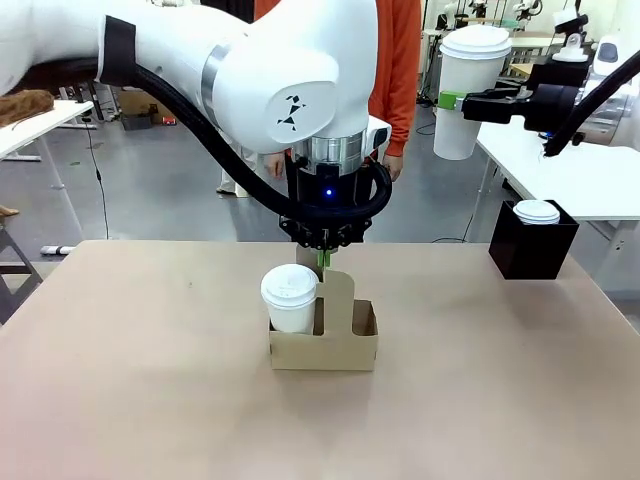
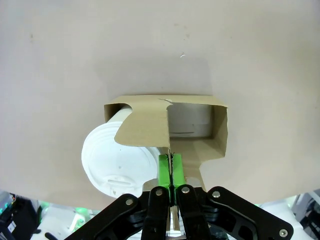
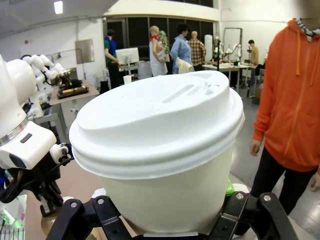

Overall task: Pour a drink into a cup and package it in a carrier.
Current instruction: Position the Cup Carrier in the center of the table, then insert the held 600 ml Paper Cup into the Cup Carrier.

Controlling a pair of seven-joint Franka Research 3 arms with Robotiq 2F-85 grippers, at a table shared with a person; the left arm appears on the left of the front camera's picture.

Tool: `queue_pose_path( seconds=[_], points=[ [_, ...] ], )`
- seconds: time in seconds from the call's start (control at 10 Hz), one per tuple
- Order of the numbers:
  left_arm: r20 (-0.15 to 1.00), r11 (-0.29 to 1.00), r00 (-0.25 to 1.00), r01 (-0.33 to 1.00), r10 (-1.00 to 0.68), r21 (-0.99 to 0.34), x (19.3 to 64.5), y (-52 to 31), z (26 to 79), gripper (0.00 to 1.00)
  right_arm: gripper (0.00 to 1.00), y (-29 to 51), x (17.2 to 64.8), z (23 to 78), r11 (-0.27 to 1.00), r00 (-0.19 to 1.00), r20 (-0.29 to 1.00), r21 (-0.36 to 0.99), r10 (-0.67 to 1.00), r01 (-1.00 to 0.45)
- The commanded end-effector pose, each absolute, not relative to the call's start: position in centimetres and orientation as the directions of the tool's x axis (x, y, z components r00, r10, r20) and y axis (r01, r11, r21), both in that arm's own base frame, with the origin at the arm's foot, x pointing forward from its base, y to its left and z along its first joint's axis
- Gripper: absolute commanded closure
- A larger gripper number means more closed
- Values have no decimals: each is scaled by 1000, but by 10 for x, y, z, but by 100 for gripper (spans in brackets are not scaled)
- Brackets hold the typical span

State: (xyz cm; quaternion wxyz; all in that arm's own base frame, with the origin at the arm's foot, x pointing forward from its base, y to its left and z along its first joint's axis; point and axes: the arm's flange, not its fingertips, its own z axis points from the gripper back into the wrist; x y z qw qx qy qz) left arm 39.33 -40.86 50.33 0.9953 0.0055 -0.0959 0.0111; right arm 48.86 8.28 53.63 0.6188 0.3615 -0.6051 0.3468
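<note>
The brown cardboard carrier (image 1: 345, 345) stands on the tan table with a lidded white cup (image 1: 290, 297) in its left slot; the other slot is empty. My left gripper (image 1: 322, 262) comes straight down on the raised handle panel. In the left wrist view its green pads (image 2: 165, 172) are shut on the panel's edge, beside the cup's lid (image 2: 112, 160) and the carrier (image 2: 145, 125). My right gripper (image 1: 462, 105) hangs high at the right, shut on a second lidded white cup (image 1: 470, 60), which looms large (image 3: 160, 150) in the right wrist view. The drink is out of view.
A black box (image 1: 530, 250) with another lidded cup (image 1: 537, 211) inside stands at the table's back right. A person in an orange hoodie (image 1: 395, 70) stands at the far side, also seen as an orange sleeve (image 3: 287, 100). A white table (image 1: 580, 170) lies to the right.
</note>
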Motion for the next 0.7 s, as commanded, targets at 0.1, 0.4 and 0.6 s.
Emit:
queue_pose_path(
  seconds=[0.1, 0.4, 0.6],
  points=[
    [191, 1000, 981, -25, 23, 10, 394, -407, 503, 98, 20, 84, 490, 541, 498, 17, 1000, 20, -10, -867],
    [191, 1000, 981, -23, 21, 9, 393, -408, 503, 40, 20, 84, 490, 541, 498, 17, 1000, 20, -10, -867],
    [150, 999, 989, -3, 10, -49, 396, -390, 513, 0, 20, 83, 489, 536, 498, 27, 1000, 28, -8, -867]
  ],
)
